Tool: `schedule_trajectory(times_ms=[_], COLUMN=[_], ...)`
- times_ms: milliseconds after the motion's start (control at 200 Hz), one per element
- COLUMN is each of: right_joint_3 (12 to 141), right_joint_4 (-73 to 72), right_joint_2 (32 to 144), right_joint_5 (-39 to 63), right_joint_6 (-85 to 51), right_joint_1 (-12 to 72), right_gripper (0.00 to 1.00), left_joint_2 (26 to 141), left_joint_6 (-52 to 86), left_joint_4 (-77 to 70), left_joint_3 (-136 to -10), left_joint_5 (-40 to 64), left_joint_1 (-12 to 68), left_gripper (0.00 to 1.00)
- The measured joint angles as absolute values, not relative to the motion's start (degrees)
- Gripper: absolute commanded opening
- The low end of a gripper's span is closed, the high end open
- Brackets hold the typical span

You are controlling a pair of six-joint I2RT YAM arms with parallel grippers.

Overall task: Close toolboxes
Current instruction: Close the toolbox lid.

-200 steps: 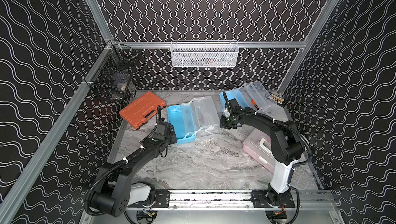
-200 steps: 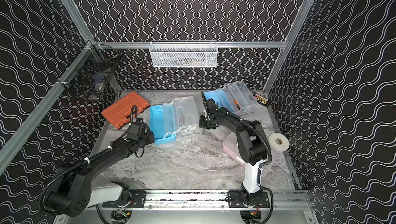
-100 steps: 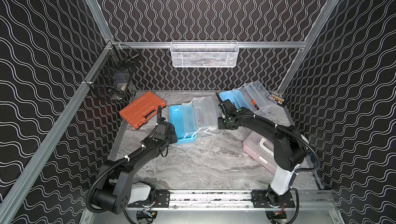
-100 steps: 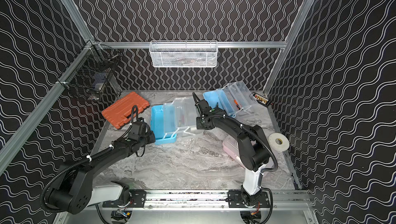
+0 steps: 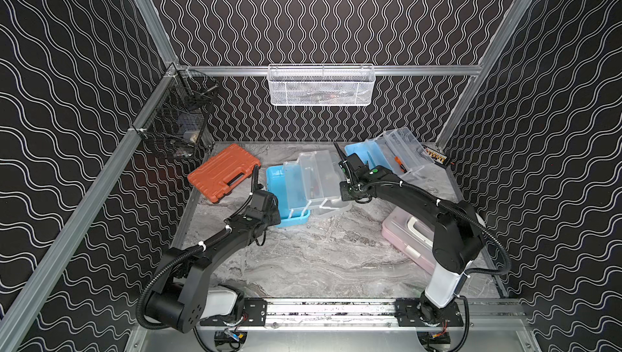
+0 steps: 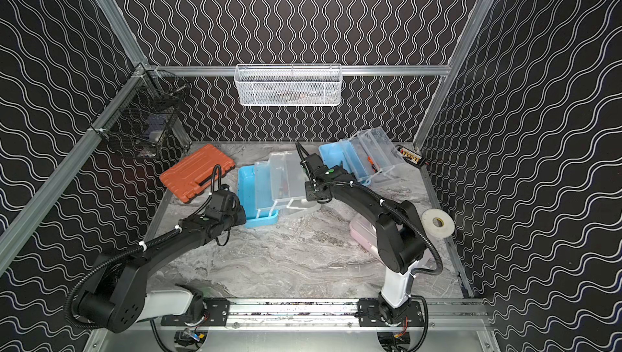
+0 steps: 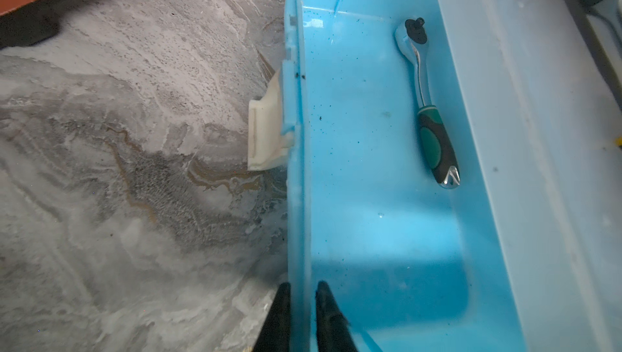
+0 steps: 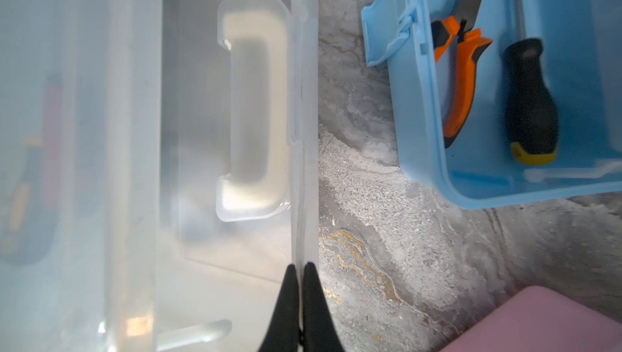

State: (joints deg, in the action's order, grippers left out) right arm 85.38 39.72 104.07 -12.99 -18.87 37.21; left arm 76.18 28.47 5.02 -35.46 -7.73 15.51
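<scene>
- Left wrist view: my left gripper [image 7: 301, 313] pinches the side wall of the middle toolbox [image 7: 356, 172], one finger outside, one inside its light-blue base
- Ahead of those jaws a ratchet [image 7: 427, 104] lies on the base floor; a white latch [image 7: 266, 134] hangs on the wall's outer face
- Right wrist view: my right gripper [image 8: 300, 310] nips the rim of that box's clear lid [image 8: 202, 172], jaws nearly meeting; its pale handle [image 8: 252, 104] lies just ahead
- Off the jaws' other flank, across the table [image 8: 370, 232], I see the second blue toolbox [image 8: 420, 151] open, holding pliers [image 8: 461, 81] and a screwdriver [image 8: 531, 104]; a pink toolbox [image 8: 545, 320] corner lies nearer
</scene>
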Motion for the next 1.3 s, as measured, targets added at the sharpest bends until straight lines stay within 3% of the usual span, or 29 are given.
schedule_trajectory(times_ms=[661, 1297], right_joint_3=[94.7, 104.7], right_joint_4=[46.1, 48.9], right_joint_2=[106.3, 112.3], right_joint_5=[-30.7, -41.5], right_joint_6=[-16.0, -15.7], right_joint_1=[48.1, 56.1], right_gripper=[0.00, 0.00], left_joint_2=[76.7, 75.1], left_joint_6=[28.4, 28.6], left_joint_4=[5.1, 2.3], left_joint_3=[-35.6, -33.1], left_joint_5=[-10.1, -10.5], left_joint_1=[16.8, 16.8], left_gripper=[0.18, 0.19])
